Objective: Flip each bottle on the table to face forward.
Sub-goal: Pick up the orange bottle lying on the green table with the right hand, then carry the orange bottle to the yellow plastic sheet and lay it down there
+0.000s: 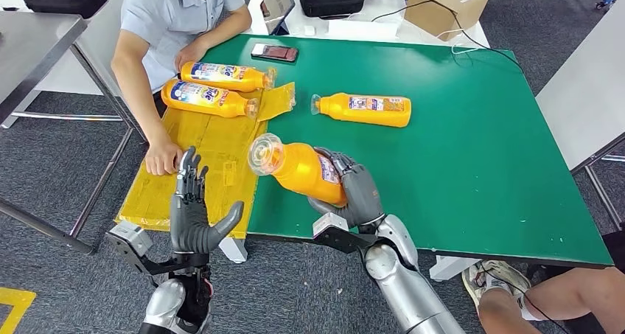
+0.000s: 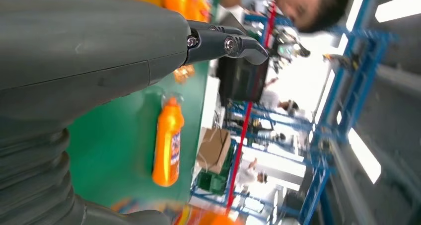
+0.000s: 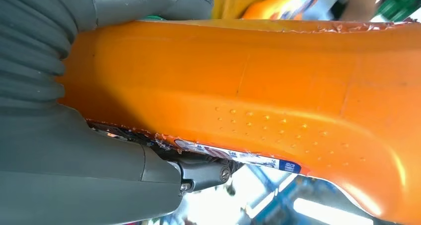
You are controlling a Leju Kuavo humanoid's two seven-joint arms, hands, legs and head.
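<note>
So the right hand (image 1: pixel 352 194) has a solid wrap-around grip on one orange bottle (image 1: pixel 298 166), sitting just below centre of the head view. The bottle is lifted off the green table (image 1: pixel 479 164) and tilted, clear cap end pointing toward the upper left of the frame, base tucked into the palm. The right forearm comes in from the bottom edge, a bit right of centre, angling up and left. In the right wrist view the orange bottle body (image 3: pixel 258 91) runs across most of the picture, with the thick grey thumb (image 3: pixel 149 1) pressed along one side and a torn label edge visible on the other.

The left hand (image 1: pixel 193 214) is at lower left of the head view, palm up-ish, fingers straight and spread, thumb stuck out to the right. It's holding nothing and sits over the near edge of the yellow mat (image 1: pixel 206 150).

Another orange bottle (image 1: pixel 362 109) lies on its side on the green top above centre, label up, cap to the left. It also shows in the left wrist view (image 2: pixel 168 141). Two more bottles (image 1: pixel 217 87) lie side by side on the yellow mat at upper left, touching, labels facing up.

A person in a light blue shirt (image 1: pixel 173 13) sits at upper left, one fist resting on the mat just beside the left hand's fingertips. A phone (image 1: pixel 275 52) lies near the far table edge.
</note>
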